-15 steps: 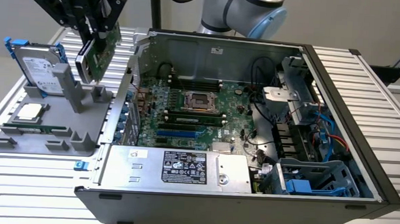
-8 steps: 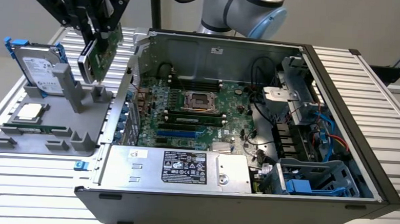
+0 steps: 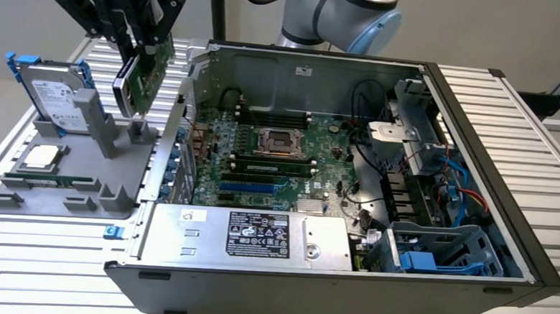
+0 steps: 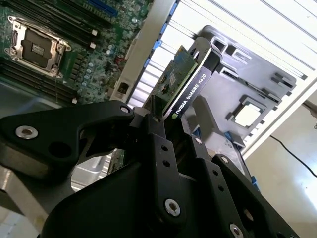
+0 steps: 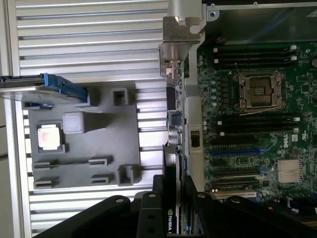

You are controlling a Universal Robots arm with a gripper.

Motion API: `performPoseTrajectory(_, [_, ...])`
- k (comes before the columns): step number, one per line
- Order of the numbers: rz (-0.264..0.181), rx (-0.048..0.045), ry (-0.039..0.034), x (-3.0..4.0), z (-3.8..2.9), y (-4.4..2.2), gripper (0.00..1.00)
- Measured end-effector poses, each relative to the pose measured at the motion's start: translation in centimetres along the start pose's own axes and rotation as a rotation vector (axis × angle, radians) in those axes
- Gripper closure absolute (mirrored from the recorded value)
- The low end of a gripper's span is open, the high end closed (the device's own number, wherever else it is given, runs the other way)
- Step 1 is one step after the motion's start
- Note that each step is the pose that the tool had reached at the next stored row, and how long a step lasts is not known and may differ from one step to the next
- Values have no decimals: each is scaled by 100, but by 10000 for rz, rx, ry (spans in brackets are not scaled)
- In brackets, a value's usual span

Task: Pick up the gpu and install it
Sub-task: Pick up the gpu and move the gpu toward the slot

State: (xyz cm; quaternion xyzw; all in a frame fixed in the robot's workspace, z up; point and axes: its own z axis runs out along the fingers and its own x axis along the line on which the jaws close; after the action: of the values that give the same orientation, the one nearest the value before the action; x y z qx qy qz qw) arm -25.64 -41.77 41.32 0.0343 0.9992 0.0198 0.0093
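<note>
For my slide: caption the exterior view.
Gripper holds flat green gpu card above grey plastic holder, beside open computer case.

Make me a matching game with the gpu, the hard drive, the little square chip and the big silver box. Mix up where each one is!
Things:
1. gpu
2. hard drive
3. square chip
4. silver box

Places:
A. lying flat on the grey holder
B. inside the open computer case
C. gripped by the hand
D. standing upright in the grey holder

Pairs: 1-C, 2-D, 3-A, 4-B
</note>
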Motion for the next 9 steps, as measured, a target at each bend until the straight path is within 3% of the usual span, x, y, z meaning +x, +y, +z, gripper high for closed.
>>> performPoseTrajectory(9, [0,-1,0,-50,1,3,100])
